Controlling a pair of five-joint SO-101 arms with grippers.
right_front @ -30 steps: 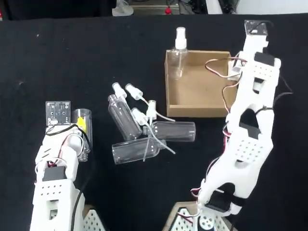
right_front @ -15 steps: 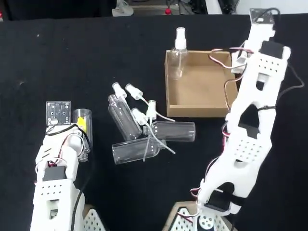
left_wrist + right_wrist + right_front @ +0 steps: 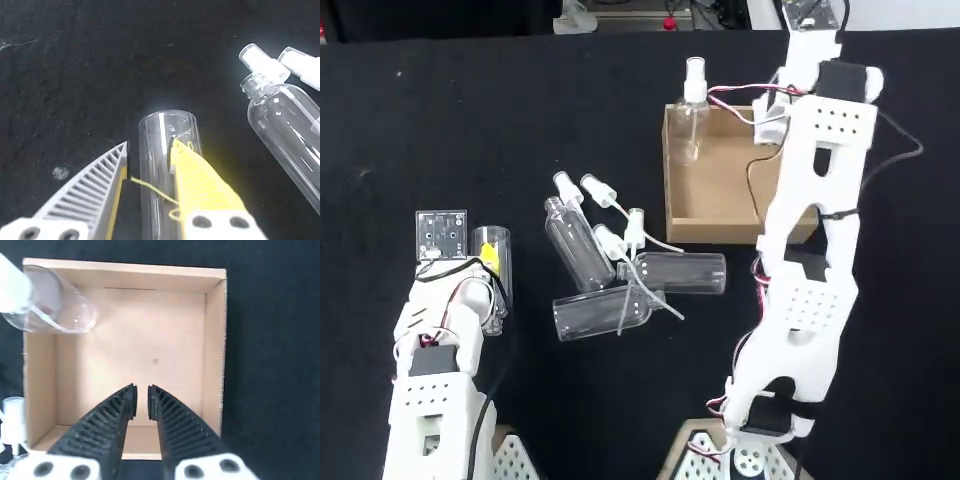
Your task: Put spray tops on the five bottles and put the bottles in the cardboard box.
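A clear bottle with a white spray top stands in the back left corner of the cardboard box. It also appears in the right wrist view as the capped bottle inside the box. My right gripper hangs over the box floor, shut and holding nothing. My left gripper is part open over a topless bottle at the front left. Three more topless bottles lie mid-table among several loose spray tops.
The right arm stretches over the box's right side. In the left wrist view a lying bottle and two spray tops are close by. One spray top lies just outside the box. The table is black cloth.
The right arm has swung left and farther back, from the box's right edge to over the box. The left arm and its bottle have stayed still.
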